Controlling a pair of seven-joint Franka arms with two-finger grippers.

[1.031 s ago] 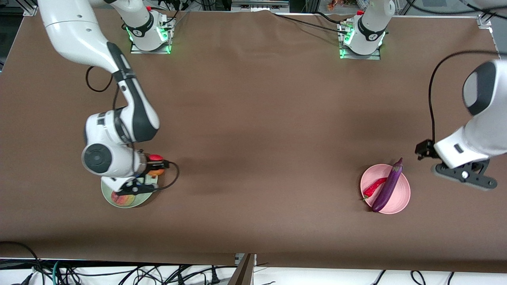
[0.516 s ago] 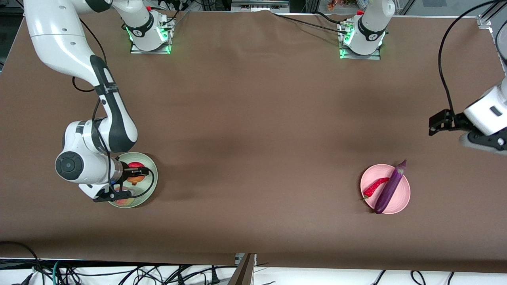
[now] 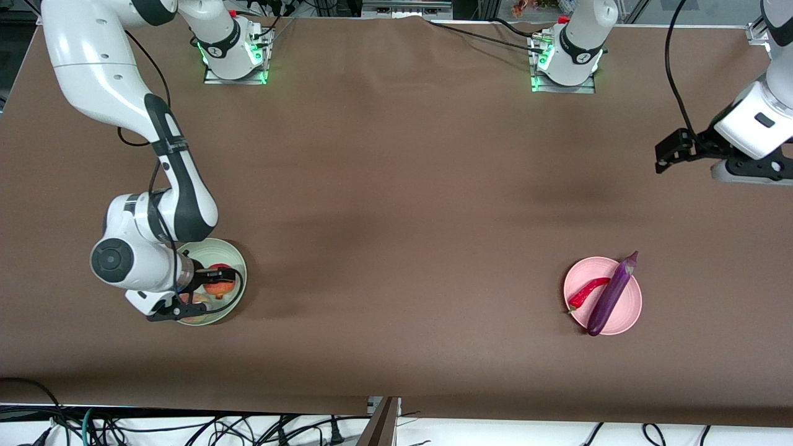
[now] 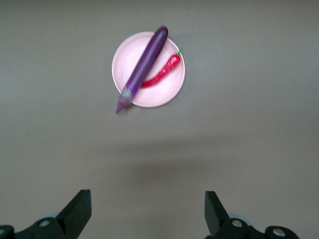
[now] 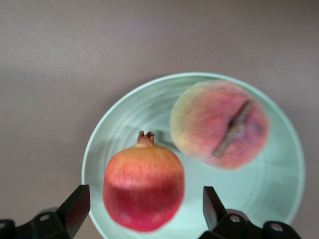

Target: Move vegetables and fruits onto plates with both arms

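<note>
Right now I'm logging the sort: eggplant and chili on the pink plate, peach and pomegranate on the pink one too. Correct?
Not quite. The peach and pomegranate lie on the green plate, as the right wrist view shows. The eggplant and chili are indeed on the pink plate.

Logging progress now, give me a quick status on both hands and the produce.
Left hand open, over bare table. Right hand open over green plate, pomegranate and peach in it. Eggplant, chili on pink plate. Nothing in the way.
</note>
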